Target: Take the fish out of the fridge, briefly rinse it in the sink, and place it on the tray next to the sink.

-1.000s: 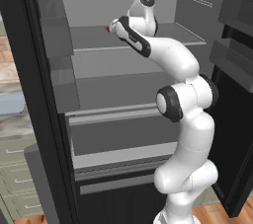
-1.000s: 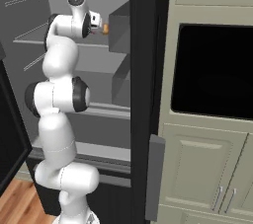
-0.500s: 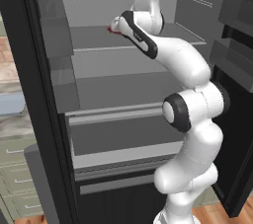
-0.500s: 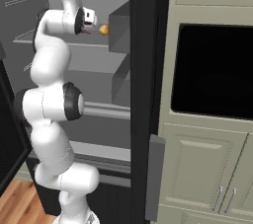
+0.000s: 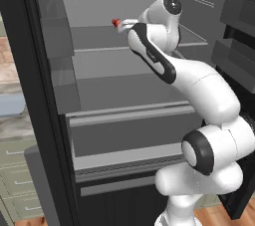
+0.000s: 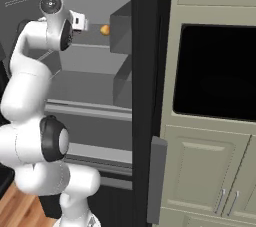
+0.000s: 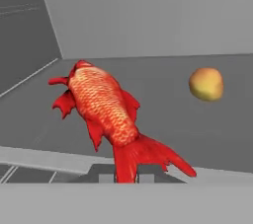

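— Where is your gripper [image 5: 121, 23] right now?

— Up at the fridge [image 5: 30, 70], reaching in over the upper shelf [image 5: 94, 38]. In the left base view my arm curves up from the lower right, and the hand ends just above that shelf's front edge.

— And the fish [image 7: 106, 109]?

— Right at my fingertips. In the hand view its red-orange scaled body runs from upper left down to a forked tail that drops between my 2 grey fingertips [image 7: 106, 172] at the bottom edge. In the left base view it is only a small red spot [image 5: 115, 22] at the end of my hand.

— So are your jaws closed on it?

— Yes. The tail covers the space between the tips, and the fish has moved along with them. It isn't clear whether the body lies on the shelf or hangs above it.

— Anything else on that shelf?

— 1 round yellow-orange fruit [image 7: 206, 84], farther back and to the right of the fish in the hand view, well apart from it. The right base view shows it too [image 6: 104, 30], just beyond my hand and beside a grey door bin [image 6: 121, 33].
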Robot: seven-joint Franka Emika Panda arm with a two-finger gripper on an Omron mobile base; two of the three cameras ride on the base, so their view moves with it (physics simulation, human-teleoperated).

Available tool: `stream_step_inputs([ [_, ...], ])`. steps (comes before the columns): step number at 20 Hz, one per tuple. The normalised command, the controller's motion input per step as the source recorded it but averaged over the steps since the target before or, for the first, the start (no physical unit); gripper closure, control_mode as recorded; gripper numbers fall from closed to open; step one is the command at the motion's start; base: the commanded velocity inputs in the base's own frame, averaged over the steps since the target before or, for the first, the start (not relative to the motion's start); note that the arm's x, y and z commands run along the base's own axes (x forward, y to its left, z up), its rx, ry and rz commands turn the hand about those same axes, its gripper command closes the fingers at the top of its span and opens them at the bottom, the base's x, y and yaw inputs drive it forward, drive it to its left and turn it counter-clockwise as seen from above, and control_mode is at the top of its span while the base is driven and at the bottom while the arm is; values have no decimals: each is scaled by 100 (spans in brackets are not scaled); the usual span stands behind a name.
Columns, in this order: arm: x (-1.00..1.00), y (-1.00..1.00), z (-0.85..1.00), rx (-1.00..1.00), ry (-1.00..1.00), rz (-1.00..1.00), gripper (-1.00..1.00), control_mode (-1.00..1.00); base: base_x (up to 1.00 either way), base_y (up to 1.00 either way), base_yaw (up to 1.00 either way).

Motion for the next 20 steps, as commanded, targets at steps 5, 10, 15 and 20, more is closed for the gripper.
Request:
stream_step_inputs([
  [5, -100, -3, 32, 14, -16, 0, 100, -100, 0, 0, 0],
  [10, -100, -2, 4, 13, -8, 0, 100, -100, 0, 0, 0],
  [15, -100, -12, -16, 6, -1, 0, 100, -100, 0, 0, 0],
  [20, -100, -22, -67, 5, 0, 3, 100, -100, 0, 0, 0],
])
